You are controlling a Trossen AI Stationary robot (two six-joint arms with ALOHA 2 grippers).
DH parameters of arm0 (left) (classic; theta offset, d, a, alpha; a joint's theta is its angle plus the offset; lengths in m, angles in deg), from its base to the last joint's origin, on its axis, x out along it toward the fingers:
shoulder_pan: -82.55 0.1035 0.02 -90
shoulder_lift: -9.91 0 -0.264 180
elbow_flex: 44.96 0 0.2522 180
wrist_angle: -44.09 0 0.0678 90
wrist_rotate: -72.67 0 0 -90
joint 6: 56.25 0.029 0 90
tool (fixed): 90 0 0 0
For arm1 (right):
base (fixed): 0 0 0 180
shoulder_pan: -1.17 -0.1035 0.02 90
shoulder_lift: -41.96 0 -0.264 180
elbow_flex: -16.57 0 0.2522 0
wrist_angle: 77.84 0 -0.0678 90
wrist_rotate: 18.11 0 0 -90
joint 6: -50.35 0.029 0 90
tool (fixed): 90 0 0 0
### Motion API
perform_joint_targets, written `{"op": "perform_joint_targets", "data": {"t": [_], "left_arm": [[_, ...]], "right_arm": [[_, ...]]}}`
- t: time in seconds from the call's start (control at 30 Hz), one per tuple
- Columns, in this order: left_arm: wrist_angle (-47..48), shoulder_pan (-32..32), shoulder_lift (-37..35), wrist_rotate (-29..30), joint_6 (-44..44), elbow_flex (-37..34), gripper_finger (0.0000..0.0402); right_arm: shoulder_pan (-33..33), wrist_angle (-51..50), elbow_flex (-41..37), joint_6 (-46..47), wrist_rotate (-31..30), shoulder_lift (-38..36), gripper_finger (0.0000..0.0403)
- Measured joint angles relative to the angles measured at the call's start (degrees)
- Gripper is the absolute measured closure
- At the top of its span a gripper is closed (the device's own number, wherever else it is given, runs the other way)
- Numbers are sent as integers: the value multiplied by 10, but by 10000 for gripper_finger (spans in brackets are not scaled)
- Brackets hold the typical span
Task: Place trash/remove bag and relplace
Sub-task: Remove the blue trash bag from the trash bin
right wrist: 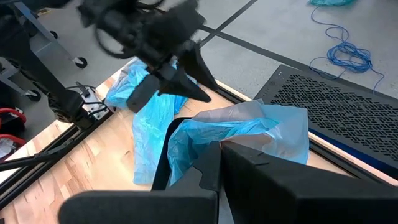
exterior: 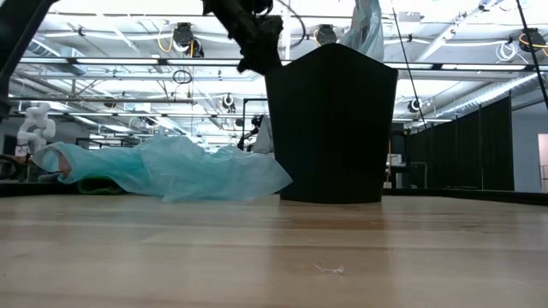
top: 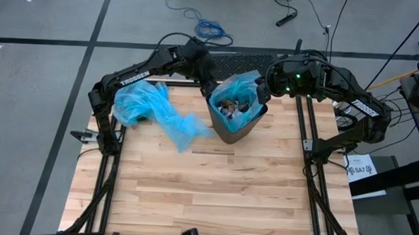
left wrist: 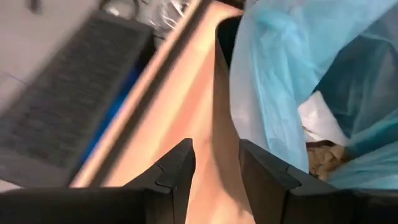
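A black bin point(top: 232, 125) stands upright on the wooden table, lined with a pale blue bag point(top: 240, 87). Inside lies the trash point(top: 231, 106), white and brown wads, also seen in the left wrist view point(left wrist: 320, 134). My left gripper point(top: 209, 88) hovers open beside the bin's far left rim, fingers point(left wrist: 177, 168) over bare table. My right gripper point(top: 262, 91) is at the bin's right rim, shut on the liner. A second blue bag point(top: 156, 112) lies slack and spread on the table, left of the bin. My right gripper pinches the liner bag's upper edge point(right wrist: 258, 134) on the bin's right side between its two fingers, coming from the table's right and slanting down. That edge stands drawn up above the bin's rim point(exterior: 364, 26); the rest of the bag stays inside the bin.
A black perforated mat point(top: 233, 62) lies just beyond the table's far edge, with cables point(top: 213, 27) on the floor behind. Arm frames run along both table sides. Bare wood point(top: 213, 195) fills the near half of the table.
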Motion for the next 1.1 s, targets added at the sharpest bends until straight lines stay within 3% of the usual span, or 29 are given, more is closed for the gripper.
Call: {"op": "perform_joint_targets", "data": {"t": [0.13, 0.23, 0.77, 0.93, 1.1], "left_arm": [[8, 16, 25, -98, -25, 0, 280], [8, 16, 32, -134, -29, 0, 288], [-17, 0, 32, -138, -14, 0, 307], [-43, -10, 32, -138, -14, 0, 307], [-46, -15, 32, -138, -14, 0, 307]], "right_arm": [[0, 0, 0, 0, 0, 0, 403], [0, 0, 0, 0, 0, 0, 403], [0, -3, 0, -8, -1, 0, 403], [0, 2, 0, -14, -48, 0, 403], [0, 32, 0, -37, -49, 0, 403]]}}
